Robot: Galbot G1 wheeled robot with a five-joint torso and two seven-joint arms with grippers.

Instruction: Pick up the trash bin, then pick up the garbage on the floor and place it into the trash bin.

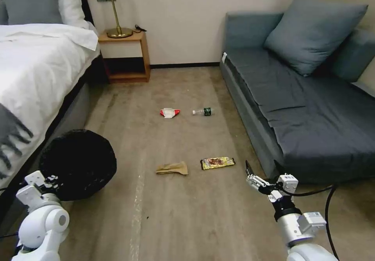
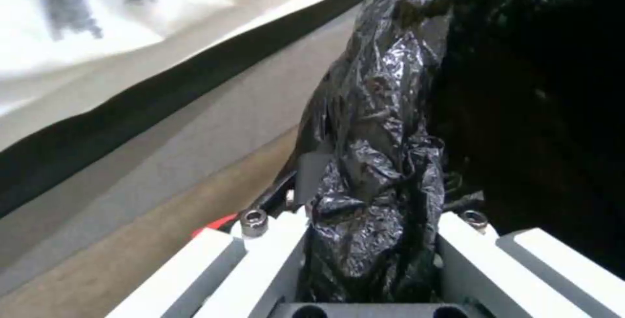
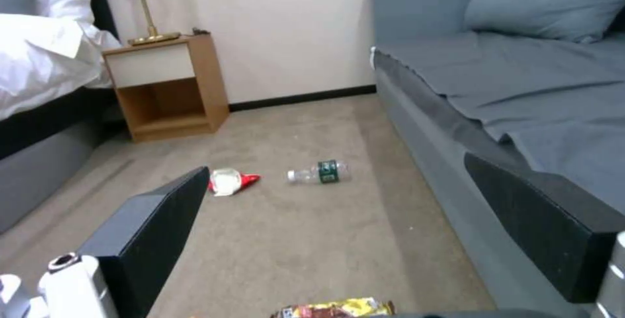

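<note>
Bedroom floor | left hand (image 2: 371, 240) clamps trash bin (image 1: 78, 163) | right hand (image 3: 364, 240) wide open, empty

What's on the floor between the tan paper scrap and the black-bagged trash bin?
Nothing: the head view shows bare carpet between the tan paper scrap and the black-bagged trash bin.
</note>
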